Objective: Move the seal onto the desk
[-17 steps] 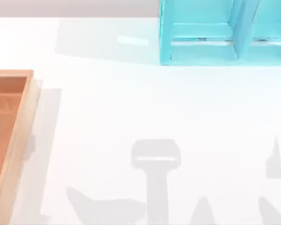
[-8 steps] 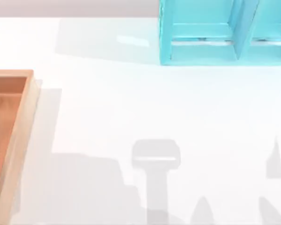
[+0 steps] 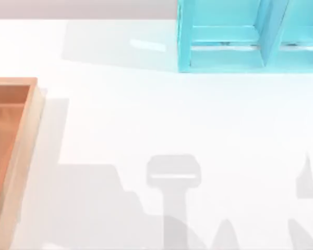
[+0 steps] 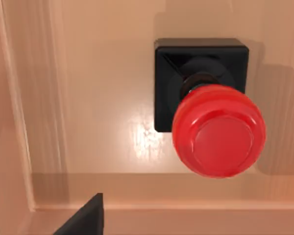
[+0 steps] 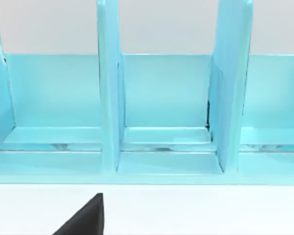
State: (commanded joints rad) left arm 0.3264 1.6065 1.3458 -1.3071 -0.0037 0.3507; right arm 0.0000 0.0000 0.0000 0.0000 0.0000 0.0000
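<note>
The seal [image 4: 216, 128] stands upright on the floor of the orange-brown wooden tray [image 4: 98, 88] in the left wrist view, its red knob above its black square base. It sits close to a tray wall and near a corner. A dark part of my left gripper [image 4: 83, 219] shows at the picture's edge, above the tray and apart from the seal. The white desk [image 3: 146, 114] fills most of the top view, with the tray's rim [image 3: 22, 135] at its left. A dark part of my right gripper [image 5: 83, 218] hangs over the desk, facing the turquoise shelf unit.
The turquoise shelf unit [image 3: 224, 52] stands at the back right of the desk, and its open compartments [image 5: 164, 98] face the right wrist camera. Grey shadows [image 3: 172, 177] lie across the desk's front part.
The shadow at the desk's front left has grown and spread to the right. The shading inside the tray has cleared. Tray and shelf have not moved.
</note>
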